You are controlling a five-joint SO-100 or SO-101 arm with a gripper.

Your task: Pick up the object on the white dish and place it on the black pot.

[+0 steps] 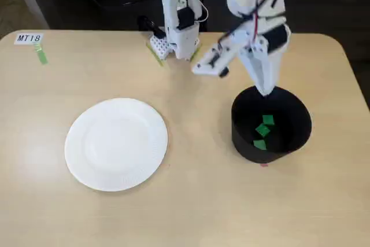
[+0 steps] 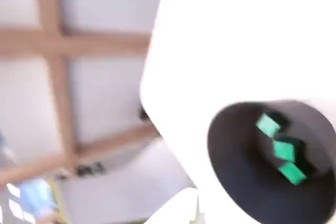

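While the arm hung at the pot's 12 o'clock rim:
Gripper [image 1: 243, 72]: empty; open or shut not clear.
Green cubes [image 1: 263, 129]: three lay inside the black pot [image 1: 243, 137].
Paper plate [image 1: 92, 172]: bare.
Advice: lift straight clear, avoiding the wall.

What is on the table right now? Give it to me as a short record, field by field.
plate: white plate, empty, left of the pot in the fixed view
pot: black pot, upright on the table
cubes: three green cubes lying inside the pot
gripper: gripper at the pot's far rim, nothing visibly in it; open or shut not clear
label: paper tag at the table's far left corner
task state: plate cleared, cubes in the pot
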